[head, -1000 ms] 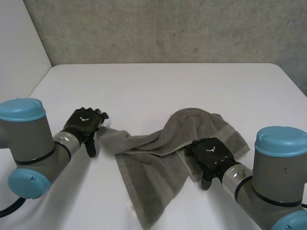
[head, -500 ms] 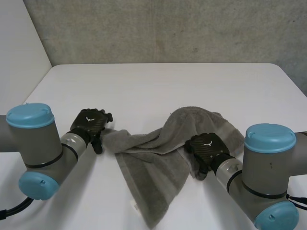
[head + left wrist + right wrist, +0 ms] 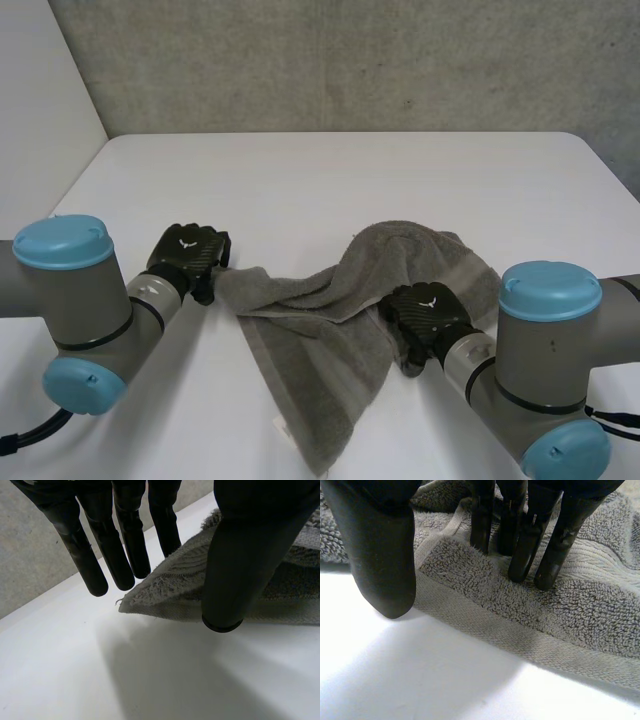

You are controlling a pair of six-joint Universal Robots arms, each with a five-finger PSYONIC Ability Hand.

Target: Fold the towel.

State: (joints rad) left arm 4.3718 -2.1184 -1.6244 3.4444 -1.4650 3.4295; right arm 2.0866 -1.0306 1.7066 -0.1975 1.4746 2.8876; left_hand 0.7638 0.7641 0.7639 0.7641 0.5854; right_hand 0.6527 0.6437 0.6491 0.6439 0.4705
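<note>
A grey towel (image 3: 330, 320) lies crumpled on the white table (image 3: 320, 180), with one end stretched left and a flap hanging toward the near edge. My left hand (image 3: 188, 255) is at the towel's left corner. In the left wrist view the fingers (image 3: 112, 555) are straight just beyond the frayed corner (image 3: 170, 590), and the thumb (image 3: 235, 570) hovers above it with a gap between. My right hand (image 3: 425, 315) rests on the towel's right near edge. Its fingertips (image 3: 520, 555) press into the terry (image 3: 570, 610), and its thumb (image 3: 385, 555) hangs over bare table beside the hem.
The table's far half (image 3: 330, 170) is bare, with a concrete wall (image 3: 350, 60) behind it. Both grey arms with blue caps (image 3: 60, 240) (image 3: 550, 290) crowd the near corners.
My left hand has slid right up to the towel's left corner, its thumb coming toward the fingers. My right hand has edged left on the towel, fingers bending slightly.
</note>
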